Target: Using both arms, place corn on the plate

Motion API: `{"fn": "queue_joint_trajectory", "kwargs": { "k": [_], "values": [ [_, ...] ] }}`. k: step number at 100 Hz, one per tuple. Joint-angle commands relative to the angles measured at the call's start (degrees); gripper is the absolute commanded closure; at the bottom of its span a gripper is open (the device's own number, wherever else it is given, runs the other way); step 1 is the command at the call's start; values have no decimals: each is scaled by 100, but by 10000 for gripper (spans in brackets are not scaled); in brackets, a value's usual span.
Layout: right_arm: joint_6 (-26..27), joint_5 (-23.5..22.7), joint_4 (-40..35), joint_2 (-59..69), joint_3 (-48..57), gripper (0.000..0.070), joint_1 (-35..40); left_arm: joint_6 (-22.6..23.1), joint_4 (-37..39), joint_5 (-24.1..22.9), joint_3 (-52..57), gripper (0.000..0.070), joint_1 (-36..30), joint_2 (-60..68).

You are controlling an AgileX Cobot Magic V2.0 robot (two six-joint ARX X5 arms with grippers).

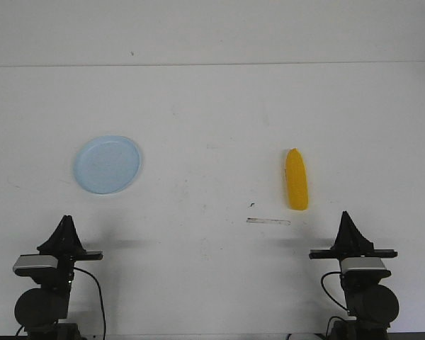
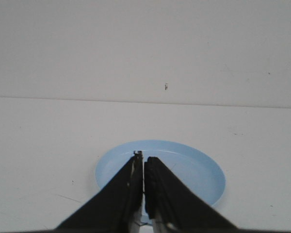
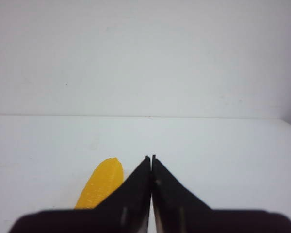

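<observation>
The yellow-orange corn (image 1: 296, 180) lies on the white table right of centre, its tapered tip pointing away from me. It also shows in the right wrist view (image 3: 101, 183), just beside my fingers. The light-blue plate (image 1: 107, 164) sits empty at the left, and shows in the left wrist view (image 2: 203, 170) beyond my fingers. My left gripper (image 1: 66, 221) is shut and empty, near the front edge, short of the plate. My right gripper (image 1: 347, 216) is shut and empty, near the front edge, a little right of the corn.
A thin strip of clear tape (image 1: 268, 221) lies on the table just in front of the corn. The white table (image 1: 212, 120) ends at a far edge against a white wall. The right table corner shows at the far right.
</observation>
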Motion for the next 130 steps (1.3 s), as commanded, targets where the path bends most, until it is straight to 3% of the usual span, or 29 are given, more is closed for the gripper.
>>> {"fn": "queue_joint_trajectory", "kwargs": {
  "k": [1,33,61,93,117,130],
  "values": [
    [-4,2,55,28,61,699,15,61,83,9,-120,699,0,-17],
    [-4,0,55,28,61,699,15,-90,90,7,-111,699,0,-17],
    [-4,0,55,28,61,699,15,-479,-125,17,426,699,0,96],
    [-4,0,55,28,61,699,15,-649,-1694,1462,2282,699,0,1731],
    [-4,2,55,28,61,699,15,-660,-3574,1497,4107,699,0,3397],
    [-4,0,55,28,61,699,13,-662,-4159,1602,4774,699,0,4197]
  ]
}}
